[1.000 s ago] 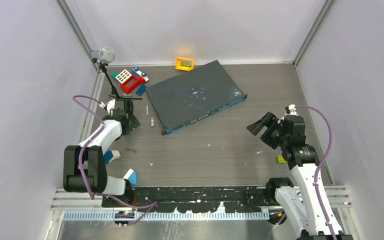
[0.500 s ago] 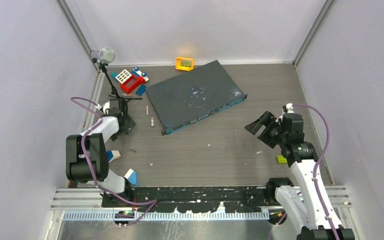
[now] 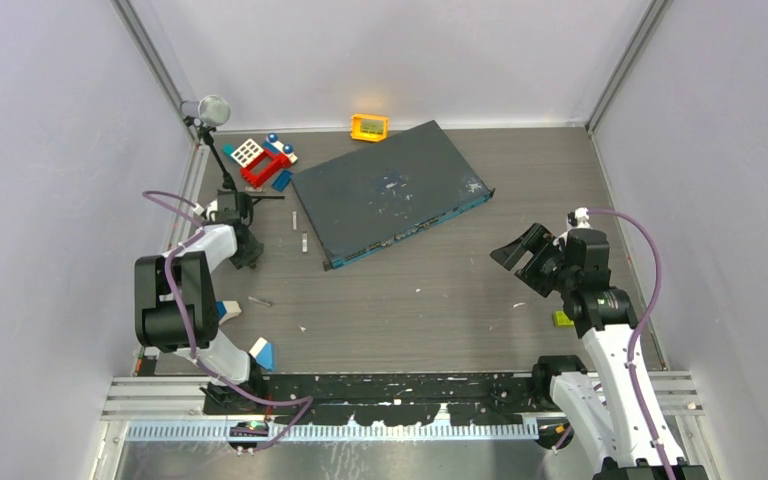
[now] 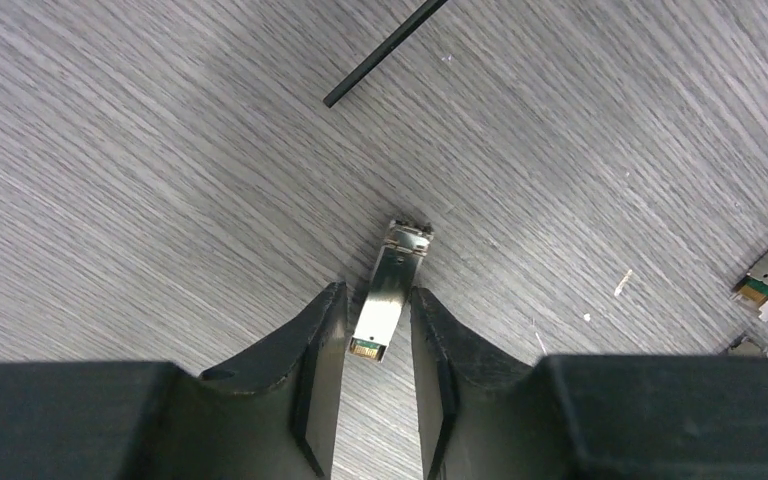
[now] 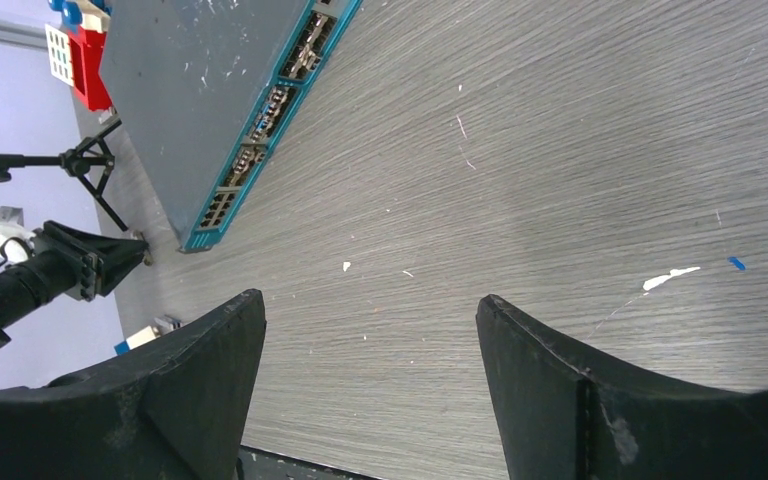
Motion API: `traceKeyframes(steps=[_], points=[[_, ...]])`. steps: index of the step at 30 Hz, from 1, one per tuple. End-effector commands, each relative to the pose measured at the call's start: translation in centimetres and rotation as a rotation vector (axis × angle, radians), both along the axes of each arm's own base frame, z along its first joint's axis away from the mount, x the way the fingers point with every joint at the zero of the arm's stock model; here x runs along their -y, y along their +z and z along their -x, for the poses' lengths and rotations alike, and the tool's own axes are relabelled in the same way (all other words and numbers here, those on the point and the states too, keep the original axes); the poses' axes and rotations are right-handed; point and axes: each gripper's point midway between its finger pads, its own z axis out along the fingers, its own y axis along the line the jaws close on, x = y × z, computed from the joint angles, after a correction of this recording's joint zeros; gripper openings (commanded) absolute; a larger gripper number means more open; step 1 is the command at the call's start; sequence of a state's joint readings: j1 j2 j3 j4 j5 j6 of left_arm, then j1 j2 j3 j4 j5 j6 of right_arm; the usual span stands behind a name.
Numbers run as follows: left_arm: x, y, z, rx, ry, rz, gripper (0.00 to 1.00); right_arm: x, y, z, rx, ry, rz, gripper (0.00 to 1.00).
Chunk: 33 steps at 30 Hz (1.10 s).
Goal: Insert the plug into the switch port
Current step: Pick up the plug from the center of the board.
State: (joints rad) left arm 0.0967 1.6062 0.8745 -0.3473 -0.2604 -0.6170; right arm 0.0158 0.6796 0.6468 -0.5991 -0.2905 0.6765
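SFP plug (image 4: 388, 290): flat on table (image 4: 160, 150), lying betw. the jaws of my L pincer (image 4: 377, 292). Jaws narrowed vs 1 s ago; can't tell if gripping. R pincer (image 5: 370, 298): wide, unchanged. Switch port (image 5: 260, 140) row: well apart from plug.

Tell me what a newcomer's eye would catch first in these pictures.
First, the dark-grey network switch lying askew at the far middle, its teal port row facing the arms. Next, the small silver plug at the left, between the fingers of the left gripper. The right gripper hangs wide open at the right.
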Motion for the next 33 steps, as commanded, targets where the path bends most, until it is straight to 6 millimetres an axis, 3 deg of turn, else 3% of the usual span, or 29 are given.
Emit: traceKeyframes(steps=[1, 11, 14, 17, 20, 23, 27, 33], points=[[-0.3, 1.2, -1.4, 0.056, 0.002, -0.004, 0.28, -0.2, 1.2, -0.1, 0.043, 0.007, -0.016, 0.81], [0.2, 1.2, -1.0, 0.051, -0.025, 0.017, 0.01, -0.1, 1.8, 0.0, 0.053, 0.006, -0.009, 0.81], [1.3, 2.1, -0.7, 0.069, -0.068, 0.037, 0.0, 0.0, 2.8, 0.1, 0.083, 0.007, 0.004, 0.81], [3.5, 4.0, -0.4, 0.103, -0.146, 0.035, 0.0, 0.1, 4.2, 0.1, 0.124, 0.011, 0.02, 0.81], [7.9, 6.7, 0.3, 0.158, -0.27, 0.034, 0.0, 0.3, 5.5, 0.0, 0.154, 0.012, 0.039, 0.81], [13.8, 10.2, 1.8, 0.247, -0.425, 0.067, 0.0, 0.4, 7.0, -0.1, 0.191, 0.019, 0.048, 0.81], [22.1, 14.0, 5.6, 0.355, -0.675, 0.158, 0.0, 0.5, 9.1, 0.2, 0.245, 0.02, 0.06, 0.81], [31.5, 18.7, 12.7, 0.452, -1.087, 0.234, 0.0, 0.3, 12.0, 1.1, 0.349, 0.033, 0.061, 0.81]])
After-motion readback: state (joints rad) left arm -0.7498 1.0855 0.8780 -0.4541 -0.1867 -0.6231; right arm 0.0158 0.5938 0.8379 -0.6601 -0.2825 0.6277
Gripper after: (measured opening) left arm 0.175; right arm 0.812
